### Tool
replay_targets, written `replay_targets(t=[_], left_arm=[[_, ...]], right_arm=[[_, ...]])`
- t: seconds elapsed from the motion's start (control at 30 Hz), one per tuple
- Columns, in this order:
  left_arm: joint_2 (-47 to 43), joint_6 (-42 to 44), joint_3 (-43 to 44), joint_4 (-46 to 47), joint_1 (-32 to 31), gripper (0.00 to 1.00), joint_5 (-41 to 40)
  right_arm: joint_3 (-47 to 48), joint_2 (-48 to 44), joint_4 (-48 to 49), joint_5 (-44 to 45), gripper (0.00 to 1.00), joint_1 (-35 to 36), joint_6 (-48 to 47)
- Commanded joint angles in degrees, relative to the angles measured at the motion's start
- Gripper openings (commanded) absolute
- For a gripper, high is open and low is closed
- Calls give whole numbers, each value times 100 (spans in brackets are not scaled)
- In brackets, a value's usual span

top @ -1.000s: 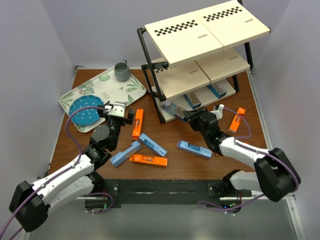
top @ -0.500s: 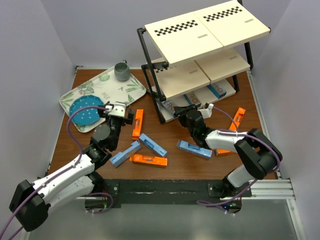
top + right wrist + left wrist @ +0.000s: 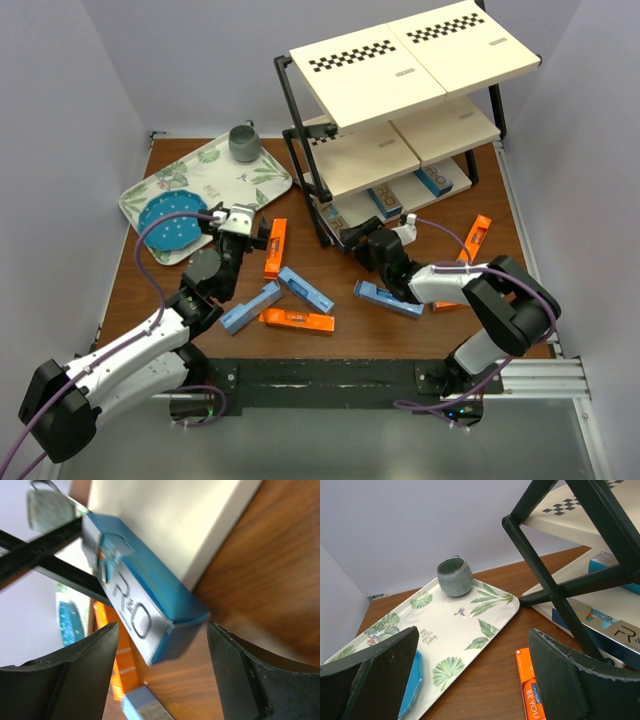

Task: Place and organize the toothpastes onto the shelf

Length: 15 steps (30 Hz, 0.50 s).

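Note:
The shelf (image 3: 372, 160) stands at the back right. Two silver-blue toothpastes (image 3: 384, 201) lie on its bottom board. A third silver-blue carton (image 3: 140, 600) rests across that board's front edge, between the spread jaws of my right gripper (image 3: 161, 630), which is open and touches nothing. Orange and blue toothpastes lie loose on the table: an orange one (image 3: 275, 247), blue ones (image 3: 306, 288) (image 3: 388, 298), another orange one (image 3: 474, 238). My left gripper (image 3: 472, 645) hovers open over the table, with the orange carton (image 3: 530, 690) beside its right finger.
A leaf-patterned tray (image 3: 215, 180) at the back left carries a grey cup (image 3: 243, 142) and a blue plate (image 3: 170, 225). The shelf's black frame leg (image 3: 545, 575) stands close to the right of my left gripper. More cartons (image 3: 296, 320) lie near the right arm.
My right gripper slid left along the bottom board's front edge and opened, letting go of the silver-blue carton. The left arm has barely moved.

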Motion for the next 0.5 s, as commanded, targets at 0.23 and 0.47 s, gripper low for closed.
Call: replay_targets(t=[0.23,0.47], left_arm=[[-15,-3,87,160,22,96,109],[-24,15,87,151,22,96,136]], right_arm=[[343,-559,-968,-419,82,24,-1918],[273,-1202,-1445,-496,89,24,-4077]])
